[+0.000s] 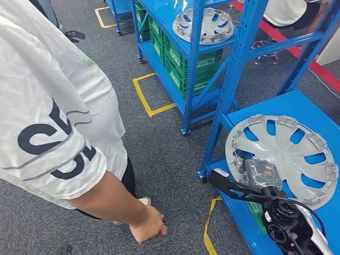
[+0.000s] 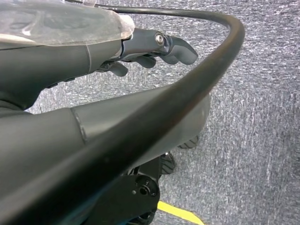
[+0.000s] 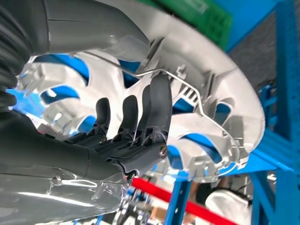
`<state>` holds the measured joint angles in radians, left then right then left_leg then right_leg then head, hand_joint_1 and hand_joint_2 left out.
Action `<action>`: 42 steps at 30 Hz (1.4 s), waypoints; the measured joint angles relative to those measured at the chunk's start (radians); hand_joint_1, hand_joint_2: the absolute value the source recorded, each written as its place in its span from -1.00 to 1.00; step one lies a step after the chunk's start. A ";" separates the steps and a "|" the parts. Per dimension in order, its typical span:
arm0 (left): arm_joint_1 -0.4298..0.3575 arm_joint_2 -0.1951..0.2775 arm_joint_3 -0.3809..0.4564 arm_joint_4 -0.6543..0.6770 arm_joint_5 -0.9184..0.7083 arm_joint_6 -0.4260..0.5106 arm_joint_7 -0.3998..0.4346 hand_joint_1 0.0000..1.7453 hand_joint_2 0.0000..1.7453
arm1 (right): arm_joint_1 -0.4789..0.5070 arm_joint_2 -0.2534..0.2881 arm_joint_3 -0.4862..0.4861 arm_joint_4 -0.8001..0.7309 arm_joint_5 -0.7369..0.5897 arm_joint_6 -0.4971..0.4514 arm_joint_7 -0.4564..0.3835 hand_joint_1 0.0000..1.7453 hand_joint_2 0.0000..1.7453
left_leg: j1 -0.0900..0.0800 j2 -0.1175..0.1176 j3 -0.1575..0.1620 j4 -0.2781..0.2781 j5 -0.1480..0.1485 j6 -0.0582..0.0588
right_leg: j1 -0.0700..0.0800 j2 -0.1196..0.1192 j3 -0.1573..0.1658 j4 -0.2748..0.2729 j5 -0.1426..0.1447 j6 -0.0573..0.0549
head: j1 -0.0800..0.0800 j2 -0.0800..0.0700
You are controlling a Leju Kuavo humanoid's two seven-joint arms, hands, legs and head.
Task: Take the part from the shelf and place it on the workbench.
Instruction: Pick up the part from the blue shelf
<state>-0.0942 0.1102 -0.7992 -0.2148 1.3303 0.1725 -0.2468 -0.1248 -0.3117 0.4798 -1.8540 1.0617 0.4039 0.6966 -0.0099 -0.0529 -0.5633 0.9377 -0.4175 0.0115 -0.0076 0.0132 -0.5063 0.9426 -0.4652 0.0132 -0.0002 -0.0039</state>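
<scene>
Silver plastic wheel cover (image 1: 295, 154), round, with curved spokes and open slots showing blue through them. Lying flat, inner side up, on the blue shelf deck (image 1: 316, 114) of the near rack, close to its front corner. Rim ringed with small clips and a thin wire retaining ring (image 3: 198, 101), seen close in the right wrist view. Near edge partly hidden in the head view.

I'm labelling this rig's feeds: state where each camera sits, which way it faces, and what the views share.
Head view: high on the body, looking down at the wheel cover on the blue shelf; right hand at its rim; a person at left.
Left wrist view: behind the left hand, facing grey carpet.
Right wrist view: behind the right hand, fingers against the cover.
Shared: cover and right hand.
</scene>
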 joint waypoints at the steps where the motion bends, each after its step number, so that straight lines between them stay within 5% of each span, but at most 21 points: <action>1: 0.000 0.000 0.000 0.000 0.000 0.001 0.000 -1.00 -1.00 | 0.002 0.005 -0.001 -0.002 0.014 0.004 0.000 0.08 1.00 | 0.000 0.000 0.000 0.000 0.000 0.000 | 0.000 0.000 0.000 0.000 0.000 0.000 | 0.000 0.000; 13: 0.000 0.000 0.000 0.000 0.003 0.007 0.003 -1.00 -1.00 | 0.023 0.038 -0.008 -0.057 0.087 0.022 0.000 0.11 1.00 | 0.000 0.000 0.000 0.000 0.000 0.000 | 0.000 0.000 0.000 0.000 0.000 0.000 | 0.000 0.000; 32: 0.000 0.000 0.000 0.000 0.011 0.010 0.009 -1.00 -1.00 | 0.050 0.060 -0.022 -0.034 0.010 0.021 0.002 0.16 1.00 | 0.000 0.000 0.000 0.000 -0.001 0.000 | 0.000 0.000 0.000 0.000 0.000 0.000 | 0.000 0.000; 37: 0.000 0.000 0.000 0.000 0.011 0.010 0.011 -1.00 -1.00 | 0.053 0.060 -0.034 -0.008 0.011 0.011 0.003 -0.66 1.00 | 0.000 0.000 0.000 0.000 -0.001 0.000 | 0.000 0.000 0.000 0.000 0.000 0.000 | 0.000 0.000; 42: 0.000 0.000 0.000 0.000 0.010 0.010 0.013 -1.00 -1.00 | 0.055 0.061 -0.051 0.003 0.017 0.011 0.003 -0.75 1.00 | 0.000 0.000 0.000 0.000 -0.001 0.000 | 0.000 0.000 0.000 0.000 -0.001 0.000 | 0.000 0.000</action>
<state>-0.0941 0.1099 -0.7992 -0.2148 1.3406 0.1827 -0.2340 -0.0701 -0.2507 0.4287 -1.8510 1.0784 0.4150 0.6992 -0.0099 -0.0529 -0.5631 0.9377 -0.4185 0.0116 -0.0077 0.0132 -0.5068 0.9425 -0.4657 0.0131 -0.0004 -0.0038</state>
